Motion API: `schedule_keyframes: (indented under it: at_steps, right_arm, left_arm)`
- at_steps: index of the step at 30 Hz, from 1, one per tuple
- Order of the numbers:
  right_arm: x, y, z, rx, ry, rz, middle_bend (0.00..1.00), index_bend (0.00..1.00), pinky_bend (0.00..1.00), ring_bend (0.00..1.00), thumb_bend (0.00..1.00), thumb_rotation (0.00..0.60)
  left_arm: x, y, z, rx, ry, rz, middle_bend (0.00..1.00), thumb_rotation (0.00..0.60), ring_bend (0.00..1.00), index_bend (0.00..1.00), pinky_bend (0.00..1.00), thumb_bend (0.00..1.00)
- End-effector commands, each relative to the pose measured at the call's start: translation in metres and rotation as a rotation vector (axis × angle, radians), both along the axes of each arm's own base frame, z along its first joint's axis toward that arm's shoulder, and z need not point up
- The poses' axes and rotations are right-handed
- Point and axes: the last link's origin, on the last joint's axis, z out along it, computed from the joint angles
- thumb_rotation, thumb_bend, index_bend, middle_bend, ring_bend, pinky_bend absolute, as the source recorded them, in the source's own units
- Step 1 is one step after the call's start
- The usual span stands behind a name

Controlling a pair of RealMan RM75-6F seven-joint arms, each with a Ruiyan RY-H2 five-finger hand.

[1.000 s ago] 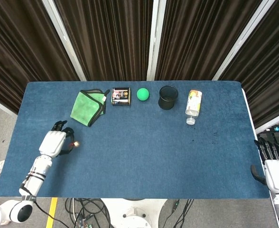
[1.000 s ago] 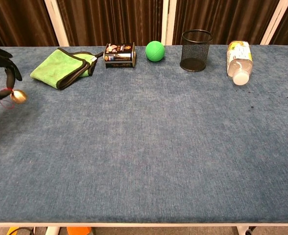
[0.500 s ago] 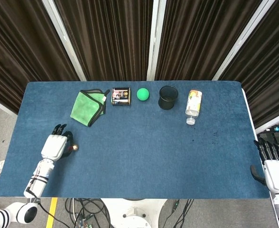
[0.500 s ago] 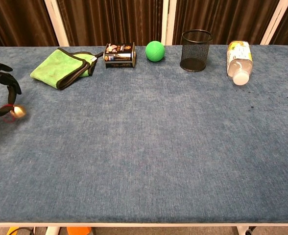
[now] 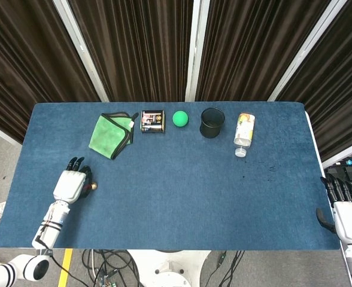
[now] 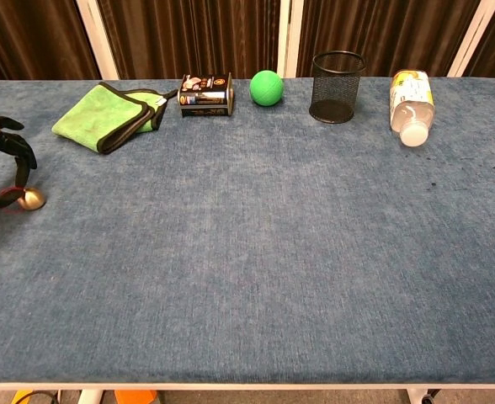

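The left hand [image 6: 2, 172] sits low at the near-left part of the table [image 5: 182, 179], its dark fingers [image 6: 18, 150] curled around a small brass-coloured bell [image 6: 32, 199] with a red loop, which appears to rest on the blue cloth just at the fingertips. Whether the fingers actually pinch the loop or only ring it cannot be told from either view. To do this step well, the hand would best stay low and level so the bell sits settled on the cloth, and any letting go should be slow, since a round thing like this may roll. Further back lies a green cloth [image 5: 111, 135], well apart from the hand, then a small printed box [image 5: 152, 121], a green ball [image 5: 180, 118], a black mesh cup [image 5: 212, 122] and a bottle [image 5: 243, 131] on its side. The right hand [image 5: 345, 209] hangs off the table's right edge, fingers straight and apart, holding nothing.
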Motion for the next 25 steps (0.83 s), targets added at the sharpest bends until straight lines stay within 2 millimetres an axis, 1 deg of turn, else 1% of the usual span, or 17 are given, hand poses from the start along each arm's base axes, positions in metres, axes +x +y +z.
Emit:
schedule_keyframes:
  at_steps: [1,7,10,11,13,15,18,20,22,25]
  right_arm:
    - [0.0,0.0,0.0,0.0,0.0,0.001,0.0,0.0,0.0,0.0,0.33,0.6]
    - [0.001,0.0,0.001,-0.003,0.0,0.002,0.0,0.0,0.0,0.0,0.34,0.6]
    - [0.001,0.0,0.001,-0.005,-0.001,0.005,0.0,0.0,0.0,0.0,0.34,0.6]
    - [0.001,0.0,0.001,-0.005,-0.001,0.005,0.0,0.0,0.0,0.0,0.34,0.6]
    - [0.002,0.0,0.002,-0.006,-0.003,0.006,0.0,0.0,0.0,0.0,0.33,0.6]
    - [0.003,0.0,0.003,-0.01,-0.006,0.01,0.0,0.0,0.0,0.0,0.33,0.6]
    - [0.005,0.0,0.004,-0.015,-0.012,0.019,0.0,0.0,0.0,0.0,0.34,0.6]
    - [0.006,0.0,0.003,-0.013,-0.014,0.023,0.0,0.0,0.0,0.0,0.34,0.6]
    - [0.006,0.001,0.001,-0.007,-0.016,0.023,0.0,0.0,0.0,0.0,0.34,0.6]
    - [0.006,0.001,-0.001,-0.002,-0.017,0.022,0.0,0.0,0.0,0.0,0.34,0.6]
  left_arm:
    - [-0.001,0.0,0.0,-0.004,0.006,0.002,0.29,0.6,0.05,0.51,0.06,0.4]
    - [0.001,0.0,0.004,-0.016,-0.006,-0.022,0.23,0.6,0.05,0.29,0.05,0.3]
    - [0.001,-0.002,0.006,-0.034,-0.027,-0.018,0.18,0.6,0.04,0.19,0.05,0.27]
    - [0.001,-0.002,0.009,-0.033,-0.032,-0.022,0.15,0.6,0.02,0.16,0.04,0.25]
    - [0.004,-0.005,0.019,-0.008,-0.055,-0.036,0.12,0.6,0.01,0.11,0.04,0.23]
    - [0.005,-0.011,0.033,0.034,-0.082,-0.046,0.11,0.6,0.01,0.1,0.04,0.21]
    - [-0.004,-0.029,0.061,0.112,-0.092,-0.065,0.1,0.6,0.01,0.1,0.04,0.19]
    - [-0.02,-0.047,0.081,0.171,-0.034,-0.074,0.1,0.6,0.01,0.1,0.04,0.19]
    - [-0.036,-0.067,0.095,0.203,0.007,-0.053,0.1,0.6,0.01,0.1,0.04,0.19]
    - [-0.05,-0.092,0.107,0.222,0.007,-0.019,0.1,0.6,0.01,0.1,0.04,0.19]
